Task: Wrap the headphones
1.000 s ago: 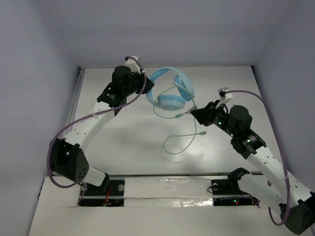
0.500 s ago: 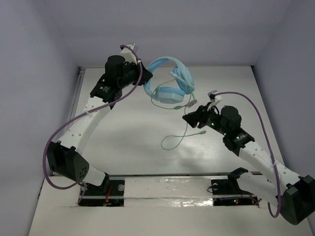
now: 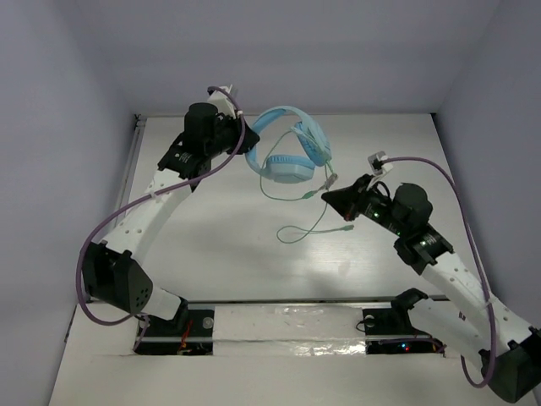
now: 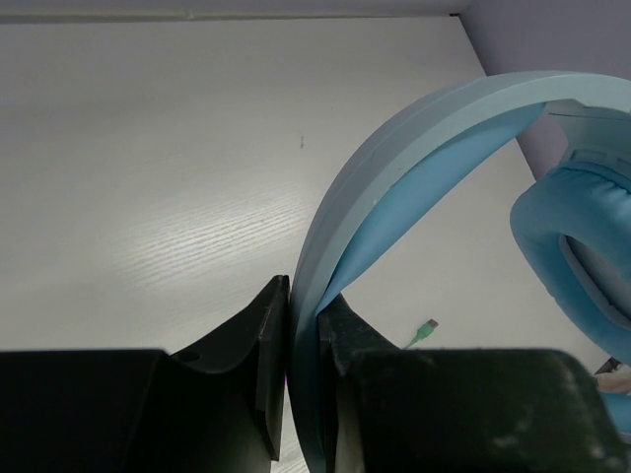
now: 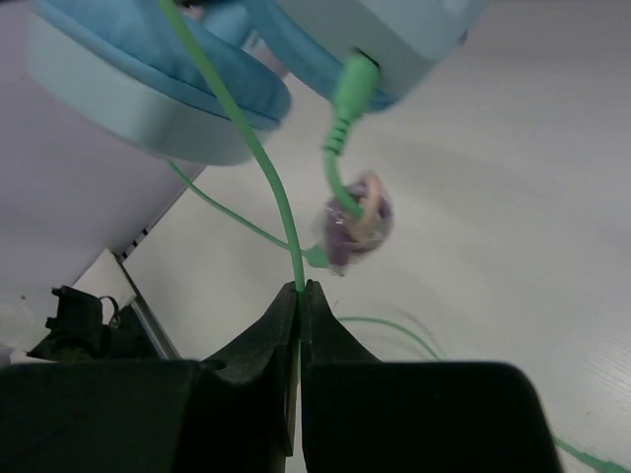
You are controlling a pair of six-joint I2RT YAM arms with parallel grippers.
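Observation:
The light blue headphones (image 3: 287,161) hang above the table at the back centre. My left gripper (image 3: 250,140) is shut on the headband (image 4: 414,138), which passes between its jaws (image 4: 304,296); one padded ear cup (image 4: 582,246) shows at the right. My right gripper (image 3: 326,194) sits just right of the ear cups and is shut on the thin green cable (image 5: 266,168) right at its fingertips (image 5: 299,288). The cable leaves the ear cup socket (image 5: 350,84) and carries a small purple and beige knot (image 5: 355,222). Its slack hangs in a loop (image 3: 296,235) ending in the plug (image 3: 347,230).
Thick purple cables (image 3: 127,216) run along both arms. A metal rail (image 3: 131,161) lines the table's left edge. The arm bases and a white strip (image 3: 287,317) lie along the near edge. Walls close in behind and on both sides.
My right gripper has closed on the green cable and shifted slightly right. The left arm with the headphones has moved down a little over the last half second.

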